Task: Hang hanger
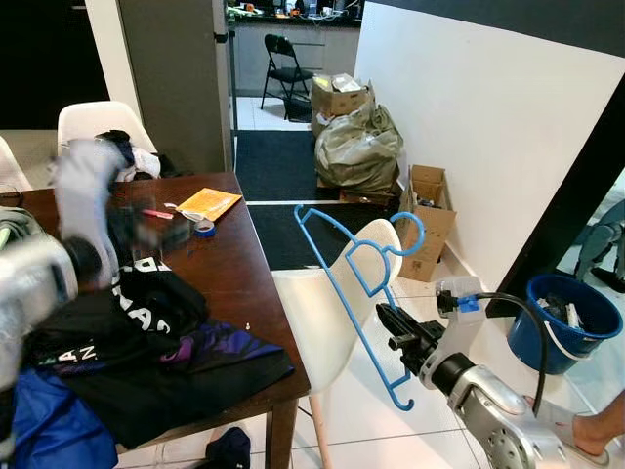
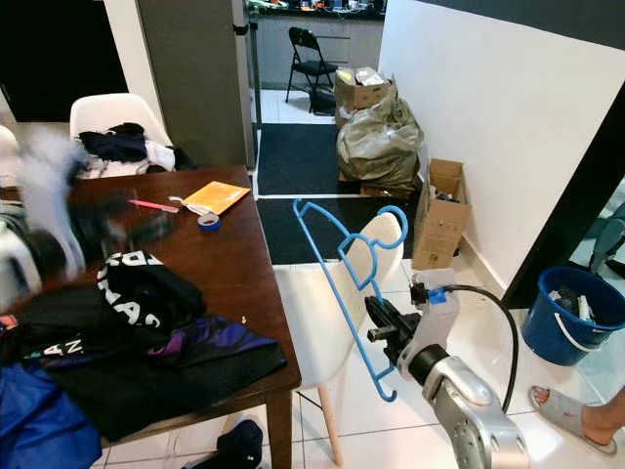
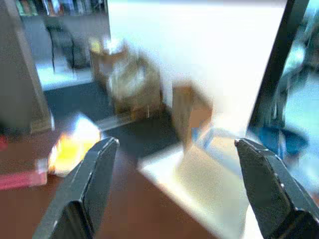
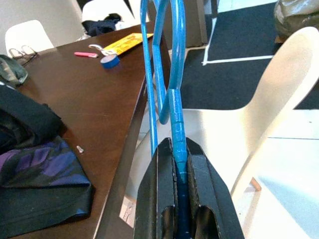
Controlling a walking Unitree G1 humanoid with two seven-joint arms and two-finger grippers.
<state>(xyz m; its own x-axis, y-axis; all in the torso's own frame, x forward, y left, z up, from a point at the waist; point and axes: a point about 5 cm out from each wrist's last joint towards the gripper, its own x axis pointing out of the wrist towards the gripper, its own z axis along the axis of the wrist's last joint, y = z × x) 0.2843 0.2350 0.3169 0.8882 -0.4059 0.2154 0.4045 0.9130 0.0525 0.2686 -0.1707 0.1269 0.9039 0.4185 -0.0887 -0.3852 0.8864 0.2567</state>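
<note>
Blue plastic hanger (image 1: 356, 283) held in the air by the right gripper (image 1: 402, 337), whose two black fingers are clamped together on the lower part of the frame. The hanger's long axis runs steeply upward and away from the gripper, leaning toward the robot's left, with the hook (image 1: 410, 230) at the top, in front of the back of a white chair (image 1: 332, 313). In the right wrist view the blue frame rises straight out from between the closed fingers (image 4: 199, 189).

To the robot's left stands a dark wooden surface (image 1: 229, 264) carrying heaped black clothing (image 1: 127, 332), a yellow envelope (image 1: 207, 203), a roll of blue tape (image 1: 203, 228) and a pink pen (image 1: 156, 213). The left gripper (image 3: 174, 189) is raised above this surface, blurred in the head views; its fingers stand wide apart and hold nothing.

Beyond are a white wall, cardboard boxes (image 1: 428, 220), a stuffed bag (image 1: 359, 147) and a blue bucket (image 1: 564, 327). A person's sandalled foot (image 1: 586, 435) rests on the floor at the right.

No rail or rod can be made out, so the hanging place is probably elsewhere; the right arm holds the hanger still.
</note>
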